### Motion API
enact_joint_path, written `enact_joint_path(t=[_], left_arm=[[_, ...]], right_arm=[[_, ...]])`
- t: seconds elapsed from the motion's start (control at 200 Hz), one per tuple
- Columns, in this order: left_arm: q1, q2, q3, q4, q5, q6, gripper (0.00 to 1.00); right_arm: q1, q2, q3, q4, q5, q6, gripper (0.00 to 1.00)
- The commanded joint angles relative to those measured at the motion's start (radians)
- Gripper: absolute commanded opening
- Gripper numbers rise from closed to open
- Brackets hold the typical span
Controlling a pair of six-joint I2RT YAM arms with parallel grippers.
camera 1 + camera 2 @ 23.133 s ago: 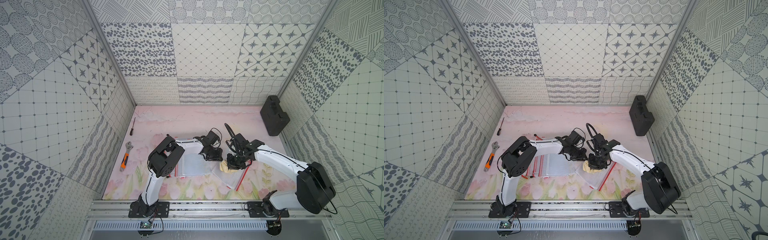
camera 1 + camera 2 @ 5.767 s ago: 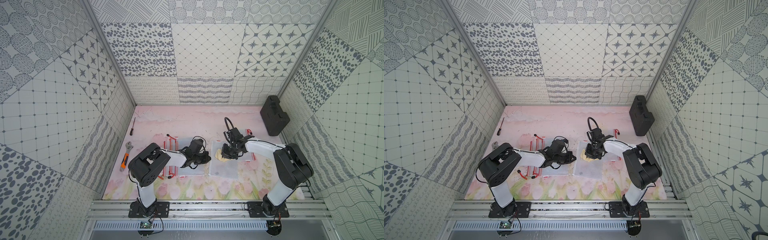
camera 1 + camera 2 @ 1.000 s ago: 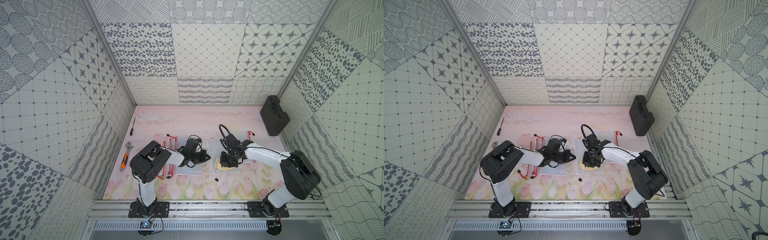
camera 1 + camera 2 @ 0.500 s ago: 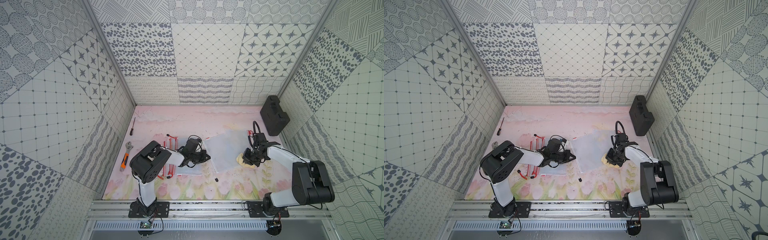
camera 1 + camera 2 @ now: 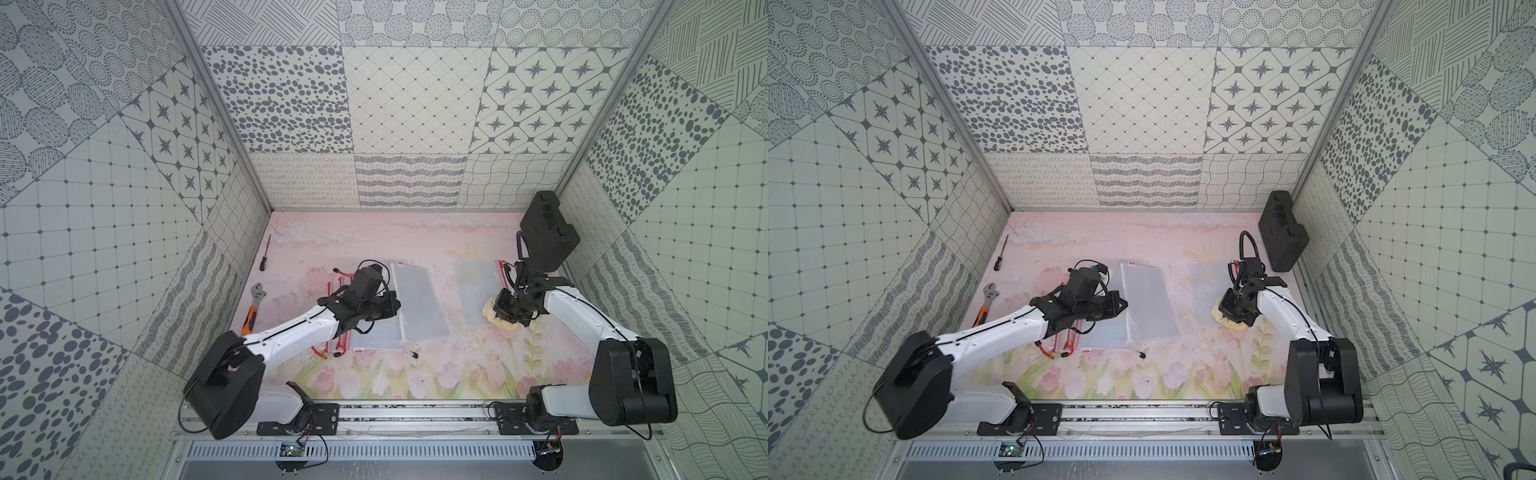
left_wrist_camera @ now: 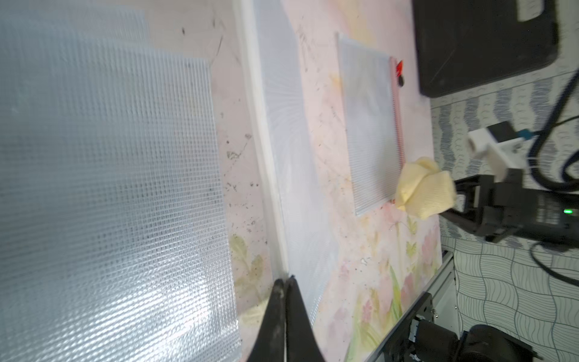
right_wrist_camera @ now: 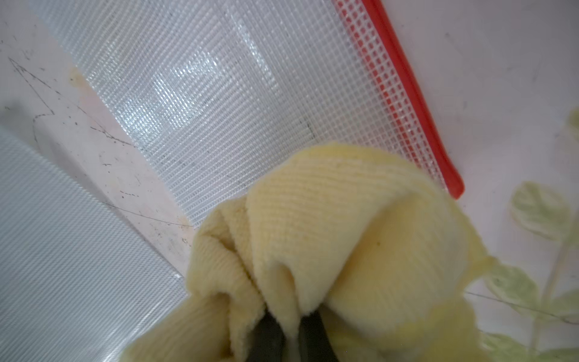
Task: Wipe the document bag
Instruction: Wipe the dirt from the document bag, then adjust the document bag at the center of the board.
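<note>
right gripper (image 5: 508, 312) clamped shut on bunched yellow cloth (image 5: 494, 320), at near corner of clear mesh document bag with red zip (image 5: 476, 286). bag flat on desk (image 5: 415, 237), long axis running away toward back wall. left gripper (image 5: 394, 306) closed, farther from it.

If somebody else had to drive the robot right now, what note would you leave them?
Left gripper: shut, pinching the edge of the middle bag, which lies next to the bag stack.
Right gripper: shut on the yellow cloth, at the near corner of the right bag.
Done: cloth in hand; how much is wiped, cannot tell.
To do: wipe the bag surfaces.
</note>
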Motion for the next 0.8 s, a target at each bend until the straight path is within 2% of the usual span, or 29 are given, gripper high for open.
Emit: enact_joint_path(t=[0.0, 0.12, 0.185, 0.24, 0.375, 0.465, 0.565, 0.665, 0.725, 0.795], left_arm=[[0.004, -0.264, 0.142, -0.603, -0.336, 0.140, 0.00], [0.004, -0.350, 0.335, -0.933, -0.535, 0.105, 0.00], [0.004, -0.330, 0.463, -1.109, -0.634, 0.063, 0.00], [0.004, -0.279, 0.559, -1.208, -0.657, 0.056, 0.00], [-0.019, -0.078, 0.746, -1.279, -0.599, 0.100, 0.00], [-0.102, 0.119, 0.886, -1.324, -0.607, 0.135, 0.00], [-0.194, 0.382, 1.108, -1.432, -0.633, 0.162, 0.00], [-0.271, 0.611, 1.299, -1.454, -0.596, 0.217, 0.00], [-0.306, 0.712, 1.368, -1.407, -0.547, 0.245, 0.00], [-0.323, 0.794, 1.385, -1.289, -0.394, 0.269, 0.00]], right_arm=[[-0.002, -0.009, -0.022, 0.019, -0.032, -0.018, 0.00], [0.001, 0.000, -0.033, 0.035, -0.059, -0.018, 0.00], [0.004, 0.001, -0.035, 0.037, -0.062, -0.021, 0.00], [0.005, -0.001, -0.036, 0.039, -0.065, -0.024, 0.00], [0.008, -0.017, -0.041, 0.036, -0.074, -0.031, 0.00], [0.007, -0.041, -0.054, 0.028, -0.075, -0.036, 0.00], [0.007, -0.083, -0.071, 0.010, -0.071, -0.039, 0.00], [0.008, -0.138, -0.089, -0.009, -0.054, -0.039, 0.00], [0.006, -0.167, -0.095, -0.028, -0.046, -0.045, 0.00], [0.006, -0.194, -0.091, -0.054, -0.034, -0.054, 0.00]])
